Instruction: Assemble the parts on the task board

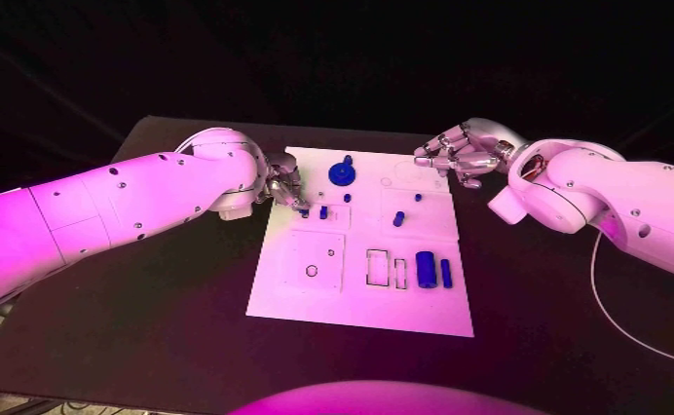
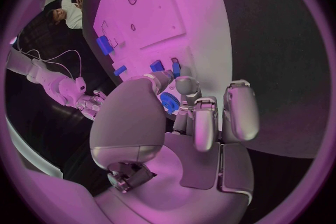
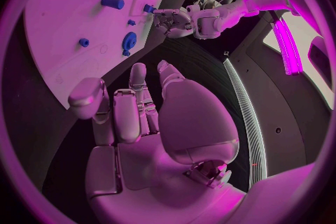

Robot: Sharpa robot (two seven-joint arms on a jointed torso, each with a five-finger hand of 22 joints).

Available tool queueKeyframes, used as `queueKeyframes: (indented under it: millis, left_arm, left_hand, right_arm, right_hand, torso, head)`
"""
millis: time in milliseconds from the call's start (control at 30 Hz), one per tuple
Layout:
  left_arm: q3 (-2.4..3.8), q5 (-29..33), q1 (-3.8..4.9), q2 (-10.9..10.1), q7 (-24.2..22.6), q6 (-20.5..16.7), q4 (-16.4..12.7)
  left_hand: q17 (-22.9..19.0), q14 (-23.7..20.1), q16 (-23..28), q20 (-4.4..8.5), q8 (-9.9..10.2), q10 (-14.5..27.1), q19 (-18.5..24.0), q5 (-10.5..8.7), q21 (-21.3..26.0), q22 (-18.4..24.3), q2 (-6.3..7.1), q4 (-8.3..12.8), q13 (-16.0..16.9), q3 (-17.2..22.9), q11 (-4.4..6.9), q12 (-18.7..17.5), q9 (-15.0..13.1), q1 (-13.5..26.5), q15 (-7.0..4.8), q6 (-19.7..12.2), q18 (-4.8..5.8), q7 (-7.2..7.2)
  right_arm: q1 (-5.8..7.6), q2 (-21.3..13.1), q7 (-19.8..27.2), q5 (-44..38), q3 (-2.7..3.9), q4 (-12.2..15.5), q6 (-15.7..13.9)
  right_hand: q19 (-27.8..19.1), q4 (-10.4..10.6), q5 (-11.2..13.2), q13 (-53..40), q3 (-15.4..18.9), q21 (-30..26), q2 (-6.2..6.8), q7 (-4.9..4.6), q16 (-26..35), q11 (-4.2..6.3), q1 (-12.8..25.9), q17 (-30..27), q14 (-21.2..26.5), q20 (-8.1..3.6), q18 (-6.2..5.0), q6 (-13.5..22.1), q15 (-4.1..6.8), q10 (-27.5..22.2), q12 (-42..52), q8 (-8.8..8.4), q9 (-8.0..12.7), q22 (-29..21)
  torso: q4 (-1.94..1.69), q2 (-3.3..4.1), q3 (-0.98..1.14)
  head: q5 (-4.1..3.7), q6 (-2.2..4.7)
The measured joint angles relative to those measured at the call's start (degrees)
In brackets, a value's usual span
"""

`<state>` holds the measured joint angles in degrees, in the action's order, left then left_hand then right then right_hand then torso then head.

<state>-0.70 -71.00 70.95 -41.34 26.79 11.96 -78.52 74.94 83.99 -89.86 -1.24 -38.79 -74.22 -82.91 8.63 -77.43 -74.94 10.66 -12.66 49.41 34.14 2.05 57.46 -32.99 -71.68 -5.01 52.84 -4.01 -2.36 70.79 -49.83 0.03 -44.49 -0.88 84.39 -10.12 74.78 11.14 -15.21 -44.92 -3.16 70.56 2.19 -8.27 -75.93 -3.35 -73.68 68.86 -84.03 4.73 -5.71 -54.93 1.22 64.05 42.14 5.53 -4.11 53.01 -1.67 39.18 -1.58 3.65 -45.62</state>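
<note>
Flat white rectangular task board (image 1: 352, 298) on matte black surface (image 1: 168, 337), left hand (image 1: 285, 188) fingers curled beside small blue parts (image 1: 323, 211), grasp indeterminate, right hand (image 1: 457, 155) fingers apart, empty, round blue disc (image 1: 342, 173) between hands

We are seeing the left hand (image 1: 285, 188) covering the task board's (image 1: 358, 308) left edge in the head view, its fingertips hiding whatever they may be pinching; in the left wrist view its own fingers (image 2: 203, 117) are leaving most of the blue disc (image 2: 168, 103) in view; the outlines (image 1: 382, 267) on the board are too small for us to read.
</note>
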Motion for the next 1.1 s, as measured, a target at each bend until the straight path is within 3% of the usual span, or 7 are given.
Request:
queueKeyframes:
  millis: [1100]
  left_arm:
    - [0.09, -0.1, 0.08, 0.4, 0.0, 2.3, 0.1]
  left_hand:
    - [0.0, 0.0, 0.0, 0.00, 0.2, -0.7, 0.0, -0.08, -0.2, 0.0, -0.08, 0.1, 0.6, 0.1, 0.03, 0.6, 0.2, -0.1, 0.00, 0.7, 0.00, 0.11]
  right_arm:
    - [-0.02, -0.2, 0.2, 0.0, 0.00, 0.1, 0.1]
  right_hand:
    - [0.0, 0.0, 0.0, 0.0, 0.0, 0.0, 0.00, 0.00, 0.3, 0.00, 0.0, -0.1, 0.0, 0.00, 0.00, 0.0, 0.00, 0.0, 0.0, 0.00, 0.0, 0.0]
  torso:
    - [0.04, 0.00, 0.05]
  head:
    - [0.04, -0.39]
